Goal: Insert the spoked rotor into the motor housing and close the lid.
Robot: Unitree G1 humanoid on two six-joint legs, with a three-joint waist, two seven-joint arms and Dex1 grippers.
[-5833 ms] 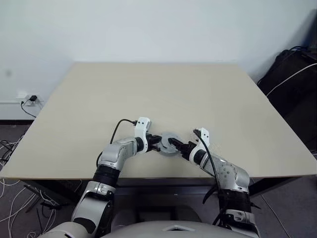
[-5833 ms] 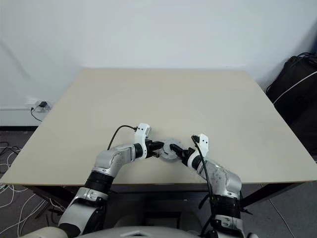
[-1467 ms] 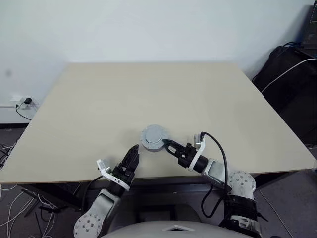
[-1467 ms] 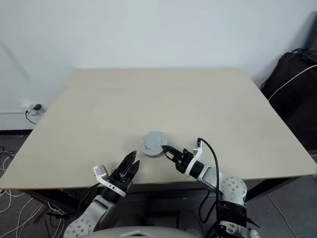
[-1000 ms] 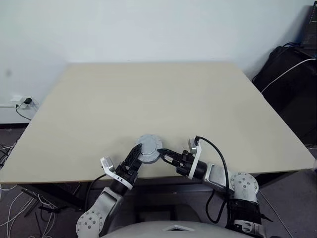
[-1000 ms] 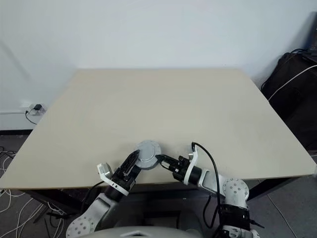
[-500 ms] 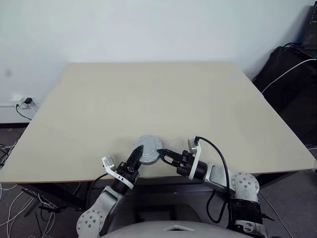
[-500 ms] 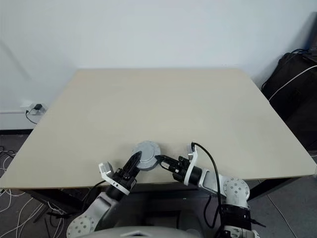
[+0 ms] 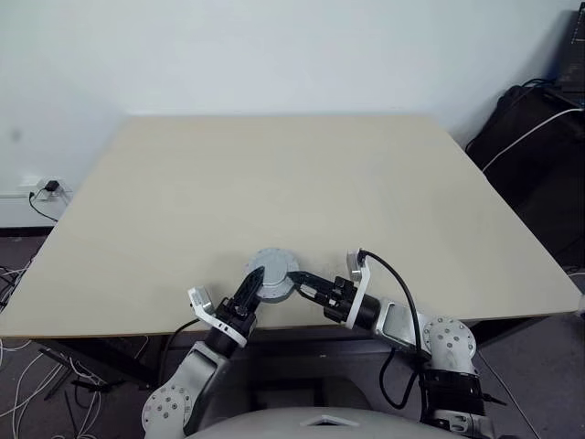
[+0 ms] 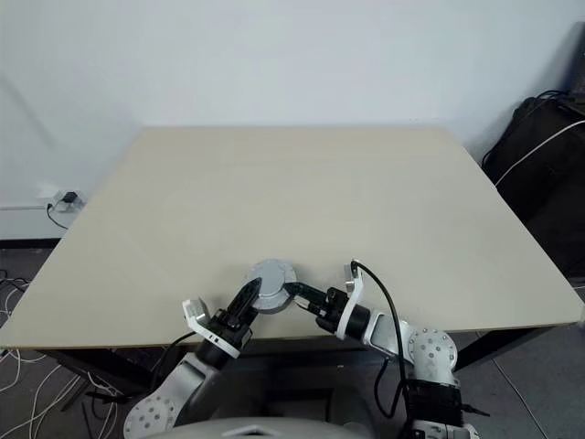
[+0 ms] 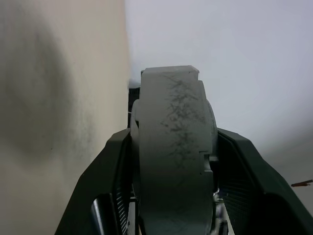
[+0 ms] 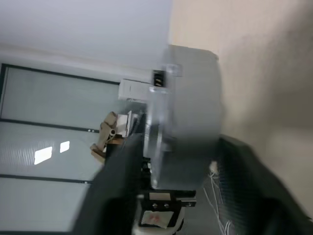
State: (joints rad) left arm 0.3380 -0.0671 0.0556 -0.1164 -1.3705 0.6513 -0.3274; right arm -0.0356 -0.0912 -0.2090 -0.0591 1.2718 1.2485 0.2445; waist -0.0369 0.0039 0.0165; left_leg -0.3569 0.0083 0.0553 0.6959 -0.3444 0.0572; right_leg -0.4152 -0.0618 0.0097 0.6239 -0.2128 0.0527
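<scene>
Near the table's (image 9: 183, 183) 6 o'clock edge, the left gripper (image 9: 253, 285) clamps the closed housing (image 9: 271, 273); the right gripper (image 9: 299, 280) straddles it at 3 o'clock, grip unclear.

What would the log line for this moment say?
lid: on housing | left jaws: gripping housing | right arm: alongside

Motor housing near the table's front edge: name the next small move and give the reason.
Probably draw just the right pincer straight back. The motor housing is held above the table by the left pincer with its lid on, while the left pincer and right pincer straddle its sides.
</scene>
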